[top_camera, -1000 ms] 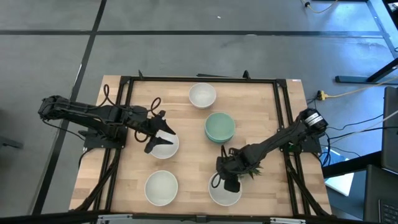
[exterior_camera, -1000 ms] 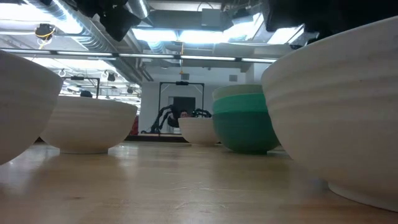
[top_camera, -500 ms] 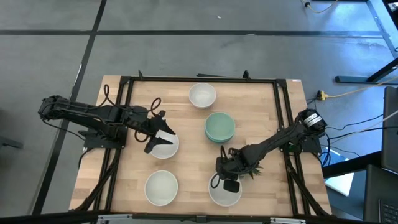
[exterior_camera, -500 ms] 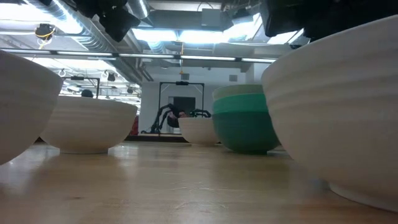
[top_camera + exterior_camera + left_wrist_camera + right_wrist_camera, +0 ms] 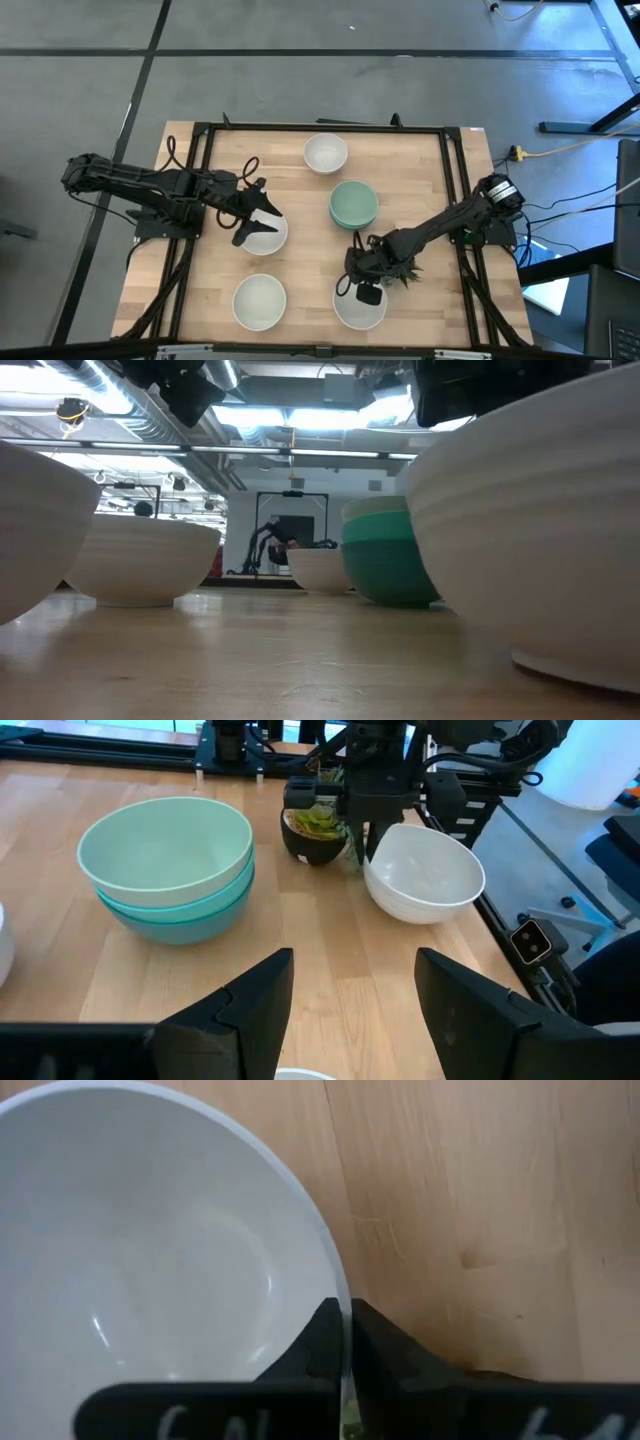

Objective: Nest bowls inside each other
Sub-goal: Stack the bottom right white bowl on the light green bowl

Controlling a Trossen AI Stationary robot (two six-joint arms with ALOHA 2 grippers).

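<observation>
Two arms work a wooden table [image 5: 300, 250]. Right gripper [image 5: 345, 1342] pinches a white bowl's [image 5: 358, 308] rim; left gripper [image 5: 350, 990], fingers spread, hovers over another bowl [image 5: 262, 233].

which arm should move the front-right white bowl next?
Right. Its gripper is already shut on the rim of that white bowl, which sits tilted in the left wrist view. The left gripper is open over another white bowl.
</observation>
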